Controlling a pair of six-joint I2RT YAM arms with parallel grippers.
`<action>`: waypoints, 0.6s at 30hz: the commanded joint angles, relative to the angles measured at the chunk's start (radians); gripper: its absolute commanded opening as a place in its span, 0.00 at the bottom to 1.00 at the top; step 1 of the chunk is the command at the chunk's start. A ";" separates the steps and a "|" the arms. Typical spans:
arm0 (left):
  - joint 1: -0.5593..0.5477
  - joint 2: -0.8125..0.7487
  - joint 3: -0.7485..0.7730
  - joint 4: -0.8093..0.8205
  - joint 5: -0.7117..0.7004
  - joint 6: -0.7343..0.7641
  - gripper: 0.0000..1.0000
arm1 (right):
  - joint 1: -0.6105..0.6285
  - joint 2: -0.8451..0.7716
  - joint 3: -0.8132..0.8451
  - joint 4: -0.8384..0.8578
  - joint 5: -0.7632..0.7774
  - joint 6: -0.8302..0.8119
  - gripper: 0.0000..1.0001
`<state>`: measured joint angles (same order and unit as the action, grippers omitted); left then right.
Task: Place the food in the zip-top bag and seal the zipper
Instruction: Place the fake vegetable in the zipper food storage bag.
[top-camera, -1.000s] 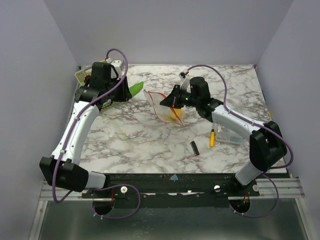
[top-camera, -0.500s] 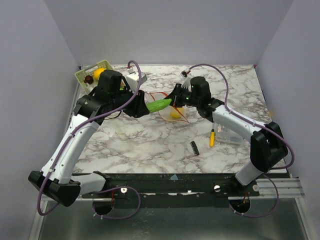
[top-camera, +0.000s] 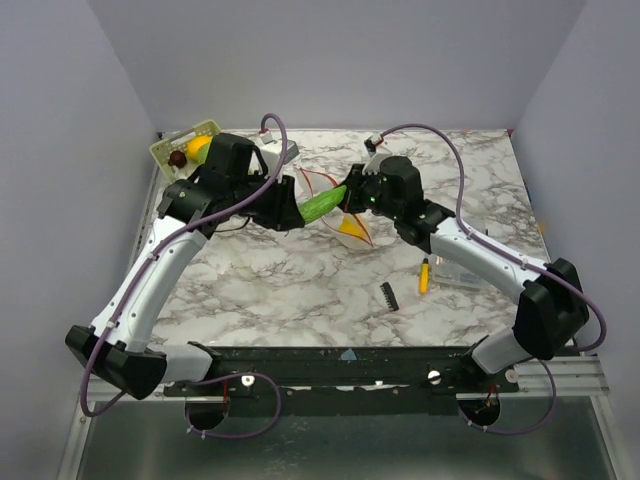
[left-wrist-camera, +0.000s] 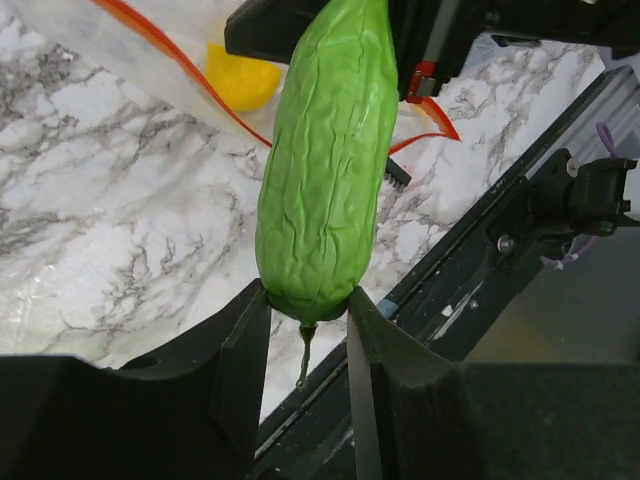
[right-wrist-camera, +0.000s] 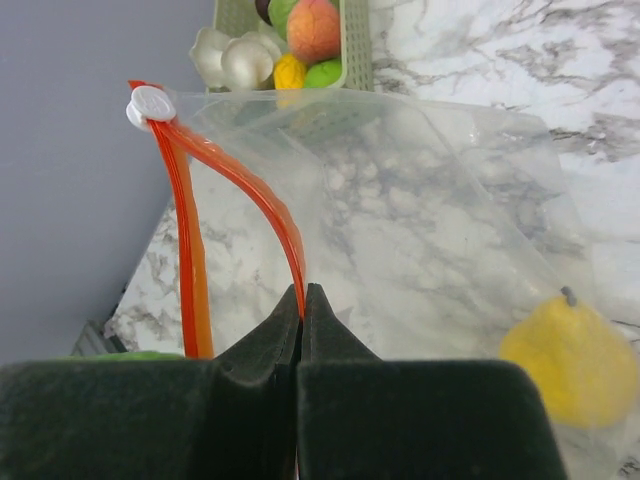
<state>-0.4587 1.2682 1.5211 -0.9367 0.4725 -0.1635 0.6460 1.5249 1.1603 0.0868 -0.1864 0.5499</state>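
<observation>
My left gripper (top-camera: 296, 212) is shut on the stem end of a long green toy vegetable (top-camera: 322, 205), held level with its tip at the mouth of the zip-top bag (top-camera: 356, 232). In the left wrist view the vegetable (left-wrist-camera: 320, 160) sits between my fingers (left-wrist-camera: 308, 300). My right gripper (top-camera: 347, 197) is shut on the bag's red-orange zipper (right-wrist-camera: 250, 195) and holds one lip up, so the mouth is open. A yellow toy fruit (right-wrist-camera: 565, 360) lies inside the bag. More food sits in the light green basket (top-camera: 185, 143).
A yellow-handled screwdriver (top-camera: 424, 274) and a clear rigid box (top-camera: 455, 268) lie to the right of the bag. A small black ridged piece (top-camera: 389, 294) lies nearer the front. The white zipper slider (right-wrist-camera: 150, 105) sits at the strip's far end.
My left arm has swung right from the basket, carrying the green vegetable to the bag's mouth. My right gripper has kept its hold on the zipper and shifted slightly.
</observation>
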 joint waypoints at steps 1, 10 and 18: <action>-0.008 0.042 0.027 -0.054 -0.003 -0.084 0.02 | 0.044 -0.065 -0.001 0.005 0.181 -0.042 0.01; -0.008 0.067 0.073 -0.132 -0.063 -0.076 0.00 | 0.069 -0.091 -0.013 0.015 0.326 -0.031 0.01; -0.006 0.065 0.077 -0.135 -0.055 -0.296 0.00 | 0.143 -0.058 0.017 -0.019 0.526 -0.095 0.01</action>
<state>-0.4606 1.3437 1.5829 -1.0527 0.4313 -0.2882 0.7372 1.4528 1.1599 0.0757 0.1707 0.5095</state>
